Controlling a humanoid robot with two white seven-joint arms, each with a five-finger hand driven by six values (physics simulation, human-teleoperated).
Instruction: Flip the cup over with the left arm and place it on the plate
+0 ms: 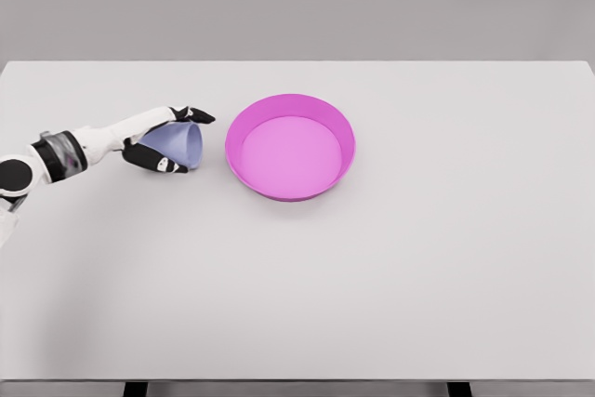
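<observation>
From my head camera I see my left hand (167, 141) wrapped around the cup (177, 144), fingers above and thumb below, gripping it. The cup is pale lavender-blue and lies tilted on its side, its open mouth facing the plate (290, 147). It sits just to the left of the plate, close to the rim but apart from it. The plate is a magenta, deep-walled round dish with nothing in it, resting on the white table (372, 285). My left arm reaches toward the plate from the far left edge, wrist showing a dark band. I can read no brand, label or writing on the cup, the plate or the arm.
</observation>
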